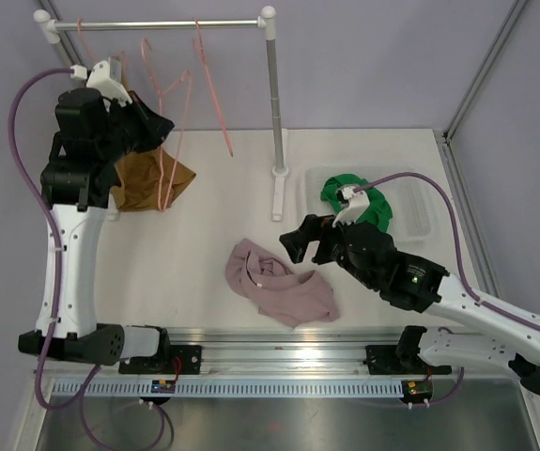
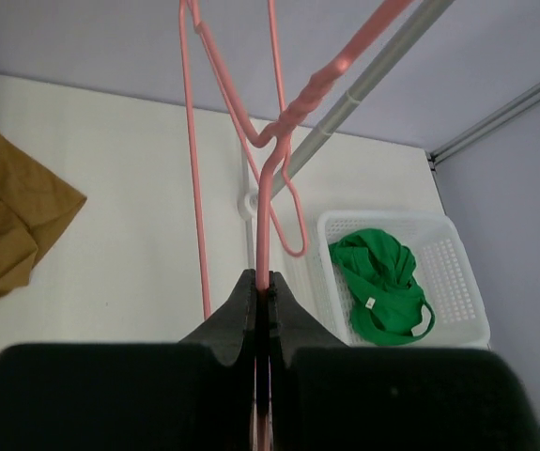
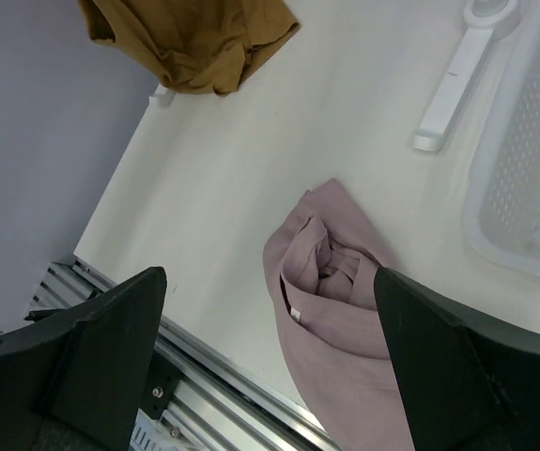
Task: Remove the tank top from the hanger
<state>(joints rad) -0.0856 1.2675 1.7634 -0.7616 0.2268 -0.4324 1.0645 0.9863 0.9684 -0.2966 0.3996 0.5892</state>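
The task looks finished. The pink tank top (image 1: pixel 284 287) lies crumpled on the counter (image 1: pixel 204 244), just below the right gripper (image 1: pixel 308 248), whose jaws stand wide apart and empty. The left gripper (image 2: pixel 262 287) is clamped on the bare hanger (image 2: pixel 263 225).

At the back left of the worktop (image 1: pixel 204 230), a rail (image 1: pixel 157 25) on a post (image 1: pixel 274 103) with hangers (image 1: pixel 208 85) on it, the left pincer (image 2: pixel 262 287) clamped on one hanger (image 2: pixel 268 216) and a garment (image 1: pixel 143 178) hanging from the rail. Near the front middle, flat on the surface and off any hanger, the tank top (image 1: pixel 279 282), with the right pincer (image 1: pixel 307 246) spread wide just behind its right end. Right of the post, a basket (image 1: pixel 420 225) with a second garment (image 1: pixel 349 193) in it.
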